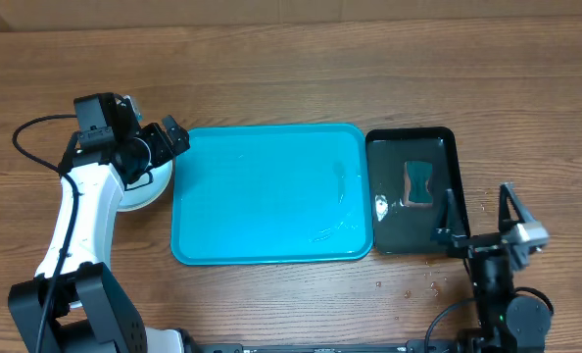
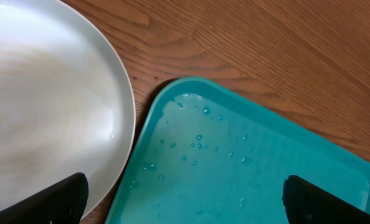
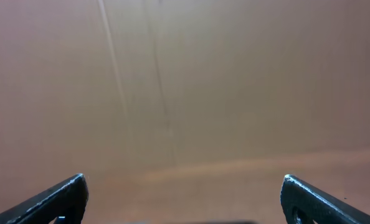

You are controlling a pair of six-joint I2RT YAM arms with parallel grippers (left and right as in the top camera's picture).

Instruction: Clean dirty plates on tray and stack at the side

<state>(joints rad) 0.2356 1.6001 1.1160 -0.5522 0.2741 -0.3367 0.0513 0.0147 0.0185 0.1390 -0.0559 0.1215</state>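
The tray [image 1: 271,196] lies open from above across its whole floor, bearing only water drops [image 2: 197,146], with bare table [image 1: 291,59] along its far and near edges. On its left the plate [image 1: 146,194] sits just beside the rim under the left arm [image 1: 75,211], closing that side. On its right the black tray [image 1: 394,167] with a sponge [image 1: 419,184] lies against it, and the right arm [image 1: 502,255] stands by that tray's near right corner.

Soft, even light, faint glare on the wet tray [image 1: 271,196], right wrist view blurred.
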